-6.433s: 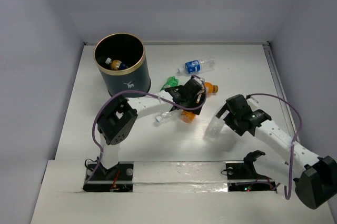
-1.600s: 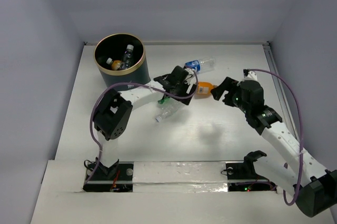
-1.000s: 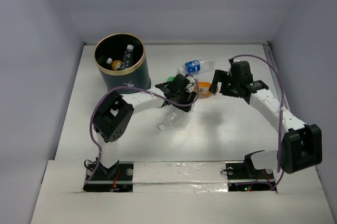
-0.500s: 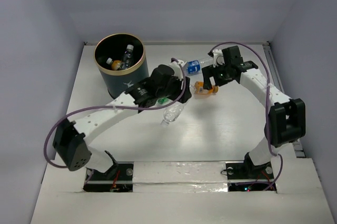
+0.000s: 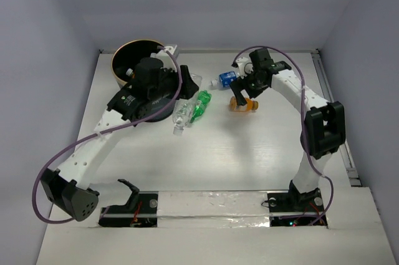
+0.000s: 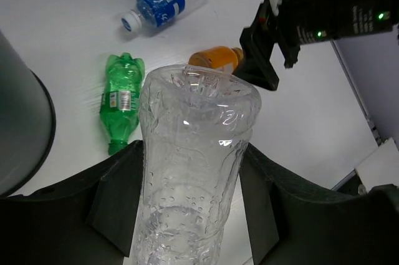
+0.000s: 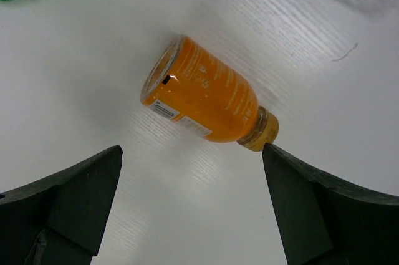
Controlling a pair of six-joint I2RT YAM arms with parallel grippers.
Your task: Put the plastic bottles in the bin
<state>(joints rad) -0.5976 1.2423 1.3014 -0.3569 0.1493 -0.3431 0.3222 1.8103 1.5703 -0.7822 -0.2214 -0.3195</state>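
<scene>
Left end effector [image 6: 193, 215] pinching clear bottle [image 6: 196, 128], right end effector [image 7: 196, 215] spread above orange bottle [image 7: 209, 100]

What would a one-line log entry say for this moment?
left fingers: shut on clear bottle, beside bin | right fingers: open above orange bottle | green bottle, blue-label bottle: on table

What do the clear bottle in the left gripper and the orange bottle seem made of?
Clear bottle: likely thin glossy plastic; see-through, embossed, bright highlights. Orange bottle: probably plastic wrapped in an orange sleeve; printed label, yellowish cap.
</scene>
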